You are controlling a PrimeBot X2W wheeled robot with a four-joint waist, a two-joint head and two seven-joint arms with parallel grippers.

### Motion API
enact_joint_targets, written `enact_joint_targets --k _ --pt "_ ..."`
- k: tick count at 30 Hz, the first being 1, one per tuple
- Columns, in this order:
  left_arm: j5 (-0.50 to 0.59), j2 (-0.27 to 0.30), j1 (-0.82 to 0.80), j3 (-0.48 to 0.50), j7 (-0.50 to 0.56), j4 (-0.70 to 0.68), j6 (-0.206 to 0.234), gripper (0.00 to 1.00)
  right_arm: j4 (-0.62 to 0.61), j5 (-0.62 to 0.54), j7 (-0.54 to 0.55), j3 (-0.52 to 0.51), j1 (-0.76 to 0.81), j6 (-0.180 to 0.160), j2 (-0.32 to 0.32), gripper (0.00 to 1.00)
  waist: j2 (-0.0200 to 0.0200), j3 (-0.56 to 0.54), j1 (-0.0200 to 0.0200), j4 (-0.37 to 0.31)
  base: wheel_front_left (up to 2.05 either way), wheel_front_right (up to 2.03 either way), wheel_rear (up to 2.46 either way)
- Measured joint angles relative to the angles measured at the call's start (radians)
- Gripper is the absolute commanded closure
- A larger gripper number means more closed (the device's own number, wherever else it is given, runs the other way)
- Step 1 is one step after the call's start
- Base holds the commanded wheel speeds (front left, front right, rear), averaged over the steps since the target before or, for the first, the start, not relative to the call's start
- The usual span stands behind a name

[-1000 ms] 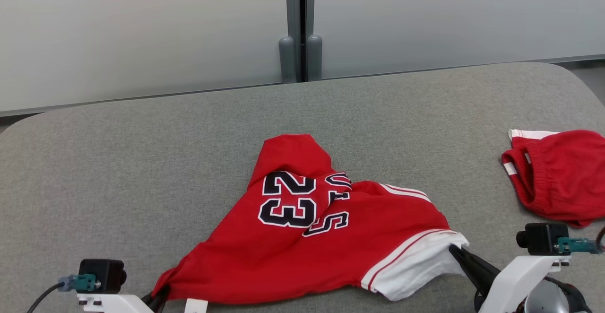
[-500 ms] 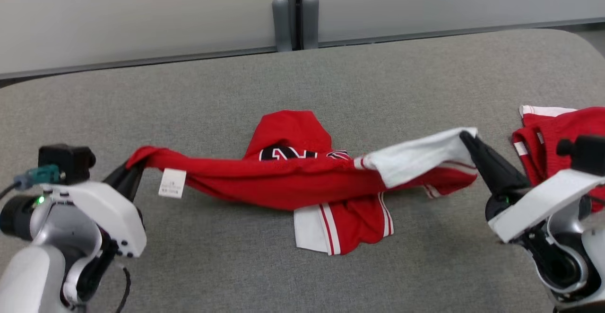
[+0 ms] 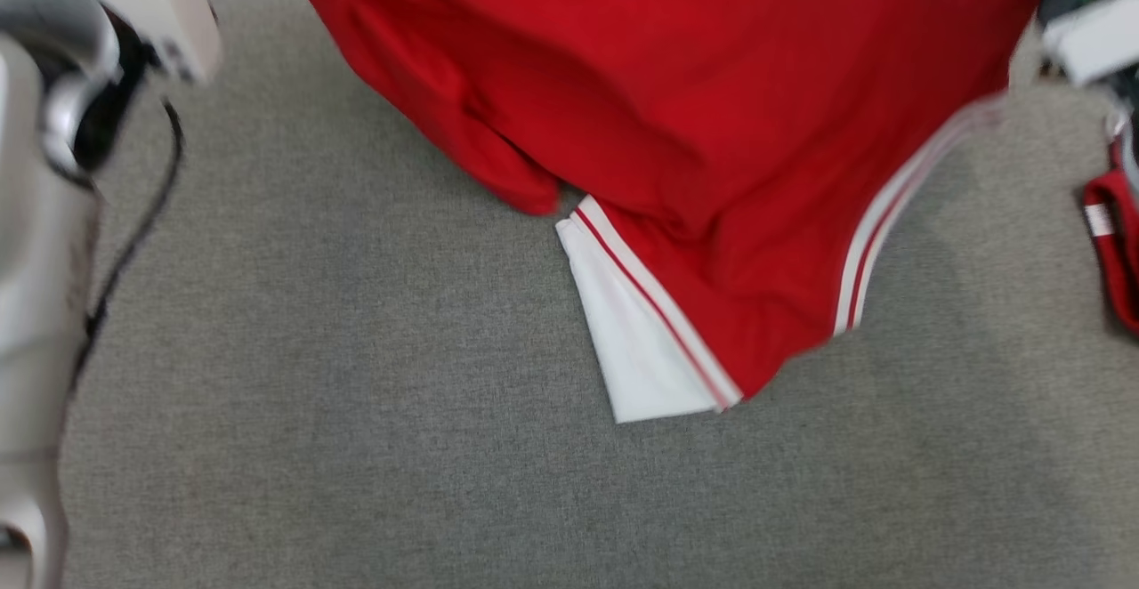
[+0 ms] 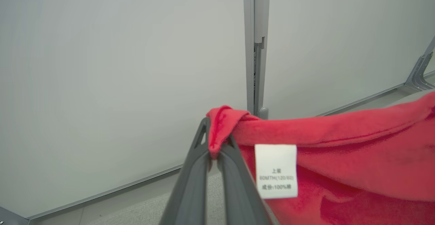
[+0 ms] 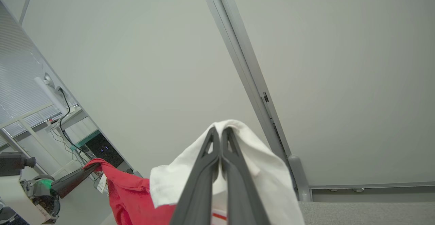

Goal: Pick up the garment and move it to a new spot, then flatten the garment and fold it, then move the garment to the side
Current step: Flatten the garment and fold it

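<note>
The red jersey (image 3: 712, 108) has gone up since a moment ago. Then it was stretched low over the grey worktop (image 3: 356, 411). Now it hangs high between the two arms, and the head camera has tipped down too. The left claw (image 4: 214, 140) is pinched tight on a red corner of the jersey, just beside the white label (image 4: 276, 170). The right claw (image 5: 220, 133) is pinched tight on the white edge at the other end. The middle of the jersey sags, and its white corner (image 3: 632, 349) hangs lowest, close over the worktop. The picture is blurry, so I cannot tell if it touches. What could go wrong? Each claw holds only a little bit of cloth, so a fast swing or a hard pull apart could make a corner slip out, and the jersey would drop in a heap. If the arms come down too soon, the low corner could drag and fold under, and then it would be hard to flatten. Other red clothes (image 3: 1112, 251) lie near the right side, so the jersey could land on them.
</note>
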Motion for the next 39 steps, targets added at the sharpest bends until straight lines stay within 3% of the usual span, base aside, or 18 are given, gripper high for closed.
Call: enact_joint_targets --k 11,20,29,39 --pt "-0.063 -0.004 -0.475 -0.068 -0.128 0.284 -0.006 1.0 0.162 0.069 -0.093 0.098 -0.475 0.0 -0.04 1.0 0.0 0.142 0.0 0.012 0.0 0.0 0.0" --pt "-0.098 -0.002 -0.676 -0.18 -0.172 0.46 -0.007 1.0 0.267 0.113 -0.15 0.198 -0.705 0.0 -0.057 1.0 0.0 0.123 0.0 0.002 0.0 0.0 0.0" --pt "-0.194 -0.004 -0.527 -0.385 -0.162 0.545 -0.007 1.0 0.287 0.195 -0.069 0.383 -0.607 0.0 -0.081 1.0 0.0 0.082 0.0 -0.007 0.0 0.0 0.0" --pt "-0.39 0.099 -0.203 -0.573 -0.096 0.495 -0.007 1.0 0.209 0.301 -0.016 0.579 -0.289 0.0 -0.139 1.0 0.0 -0.041 0.0 -0.026 0.0 0.0 0.0"
